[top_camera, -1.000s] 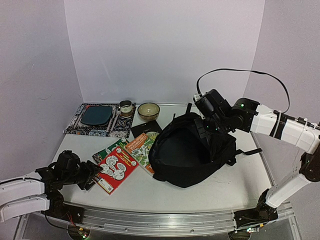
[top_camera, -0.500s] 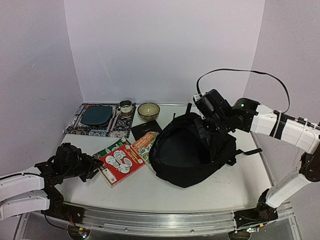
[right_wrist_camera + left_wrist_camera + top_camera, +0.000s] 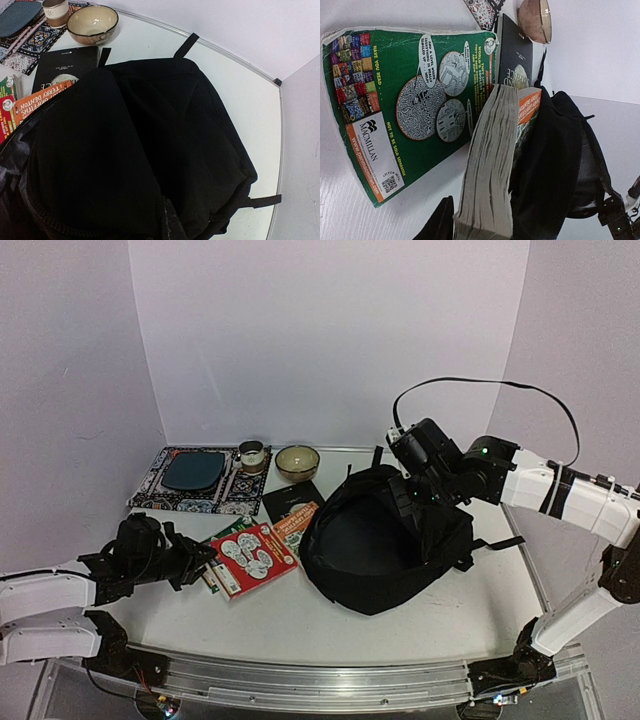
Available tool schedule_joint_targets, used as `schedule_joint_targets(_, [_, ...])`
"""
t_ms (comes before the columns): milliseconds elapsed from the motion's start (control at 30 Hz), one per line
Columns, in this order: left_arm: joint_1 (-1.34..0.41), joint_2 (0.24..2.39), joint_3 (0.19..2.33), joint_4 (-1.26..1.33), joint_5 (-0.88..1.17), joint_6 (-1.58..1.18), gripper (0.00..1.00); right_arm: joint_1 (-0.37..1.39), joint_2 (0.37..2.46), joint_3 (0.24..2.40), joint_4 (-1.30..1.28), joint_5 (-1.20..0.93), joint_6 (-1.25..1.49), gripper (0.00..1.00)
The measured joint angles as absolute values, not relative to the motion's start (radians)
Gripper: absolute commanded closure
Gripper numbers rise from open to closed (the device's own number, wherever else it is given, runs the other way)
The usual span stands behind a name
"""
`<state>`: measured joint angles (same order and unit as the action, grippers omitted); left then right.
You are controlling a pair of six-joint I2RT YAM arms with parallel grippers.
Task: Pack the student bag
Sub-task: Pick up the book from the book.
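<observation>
Student bag (image 3: 385, 550): one, black, right of centre on the bench (image 3: 300, 625).
Books: four; red book (image 3: 255, 558), green book (image 3: 420, 110), orange book (image 3: 47, 102), black book (image 3: 65, 62).
Print: "MACMILLAN" on green, "TERRY DENTON" on orange.
Left pincer (image 3: 200, 565): pinching red book.
Right pincer (image 3: 410, 495): at bag rim, grip can't tell.

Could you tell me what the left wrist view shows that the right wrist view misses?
Left wrist only: a green Macmillan-marked cover lying flat, and a thick paperback's grey page edges. Right wrist only: a small ceramic cup and a teal pad. Both: the soft black fabric backpack, a beige bowl, a black book.
</observation>
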<state>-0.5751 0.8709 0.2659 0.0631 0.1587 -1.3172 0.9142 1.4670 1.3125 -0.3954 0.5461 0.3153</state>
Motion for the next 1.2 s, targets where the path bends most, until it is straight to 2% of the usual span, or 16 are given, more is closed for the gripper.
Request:
schedule_joint_targets(100, [-0.575, 0.894, 0.28, 0.065, 0.165, -1.301, 0.79, 0.914, 1.467, 1.312, -0.395, 0.545, 0.315, 1.0])
schedule_joint_targets(233, [-0.575, 0.9, 0.305, 0.07, 0.175, -1.275, 0.99, 0.914, 1.467, 1.312, -0.395, 0.542, 0.315, 1.0])
schedule_joint_targets(267, [-0.576, 0.9, 0.311, 0.074, 0.178, -1.273, 1.0, 0.914, 1.467, 1.312, -0.395, 0.542, 0.315, 1.0])
schedule_joint_targets(533, [-0.577, 0.856, 0.337, 0.043, 0.171, -1.253, 1.0, 0.914, 1.467, 1.313, -0.395, 0.54, 0.311, 1.0])
schedule_joint_targets(800, [-0.577, 0.786, 0.492, -0.09, 0.095, -1.208, 1.0, 0.914, 1.467, 1.314, -0.395, 0.539, 0.298, 1.0])
schedule_joint_targets(1200, [-0.577, 0.819, 0.639, -0.05, 0.13, -1.234, 1.0, 0.914, 1.467, 1.315, -0.391, 0.537, 0.288, 1.0])
